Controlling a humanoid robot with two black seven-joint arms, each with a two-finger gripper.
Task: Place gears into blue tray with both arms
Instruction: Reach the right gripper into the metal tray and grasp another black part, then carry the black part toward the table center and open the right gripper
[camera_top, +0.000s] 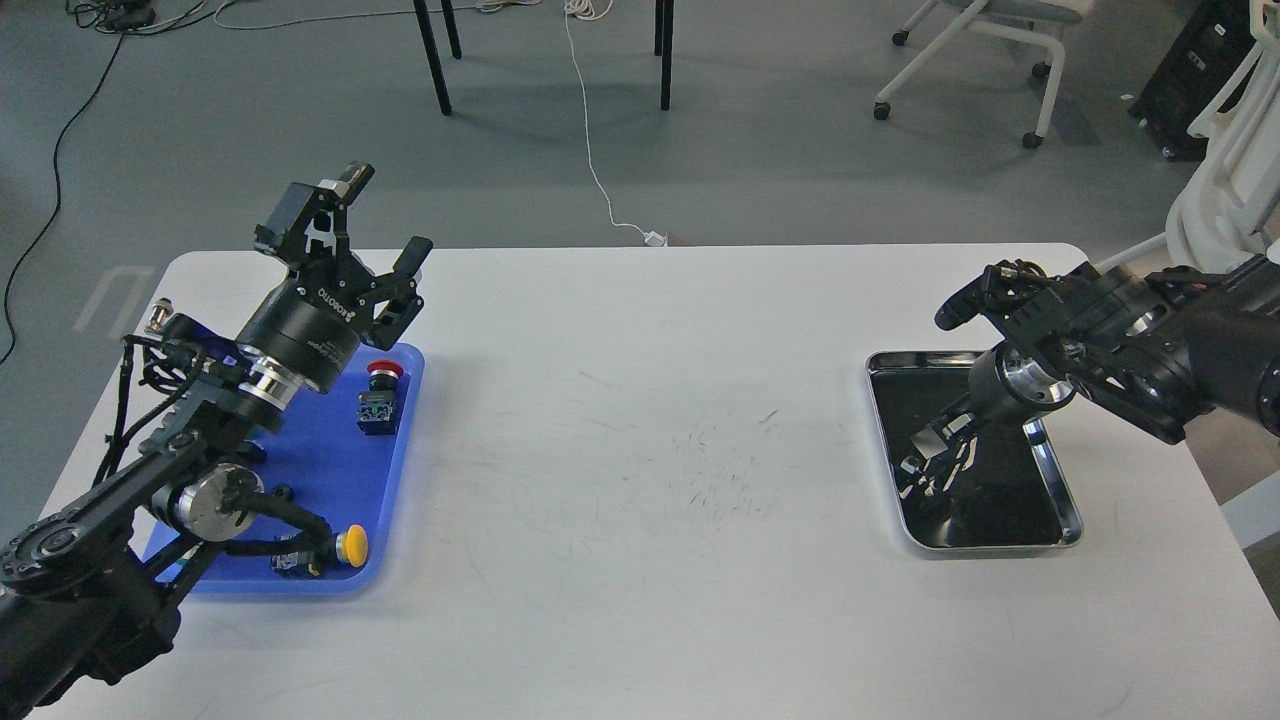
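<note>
My left gripper is held up above the far corner of the blue tray, its jaws open and empty. My right gripper reaches down and left into the silver tray, low over its dark inside. Against that dark surface and its reflections I cannot separate the two fingers. The gears cannot be made out in the silver tray. A small dark round thing lies on the blue tray beside my left forearm, too small to identify.
On the blue tray stand a red-capped push-button switch and a yellow-capped one. White table with scuff marks between the trays. Chair legs, an office chair and cables are on the floor beyond.
</note>
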